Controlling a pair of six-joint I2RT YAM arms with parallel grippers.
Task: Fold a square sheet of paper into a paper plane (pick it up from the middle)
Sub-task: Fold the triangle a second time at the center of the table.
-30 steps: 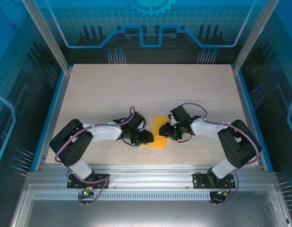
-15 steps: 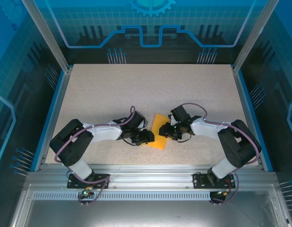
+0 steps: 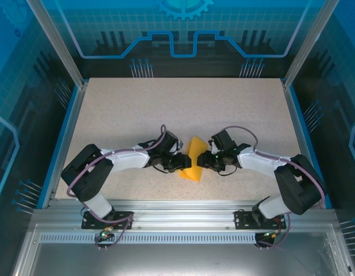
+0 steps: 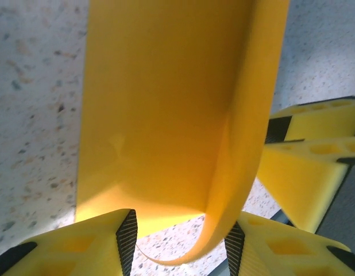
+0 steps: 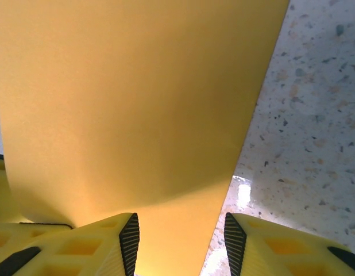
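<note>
Right now both hands meet over the near middle of the speckled counter (image 3: 166, 109), with the orange-yellow sheet of paper (image 3: 190, 171) between them. From overhead I see my left hand (image 3: 178, 164) reaching in from the left and my right hand (image 3: 205, 163) from the right, their tips facing each other across the sheet. The near part of the sheet lies on the counter, and its far part stands up as a paler strip between the two hands. Through the left wrist camera, most of the sheet lies flat on the counter while its right side bends upward in a smooth curve with no sharp crease. That curved near edge sits in the gap between my left fingers (image 4: 103, 244), which stand apart. Just past the raised side I can make out my right fingers (image 4: 301, 172), close to the paper. Through the right wrist camera, the sheet runs forward from the gap of the right hand, whose tips are likewise apart, with bare counter along the sheet's right edge. I cannot tell whether either hand's pads actually press on the paper.
</note>
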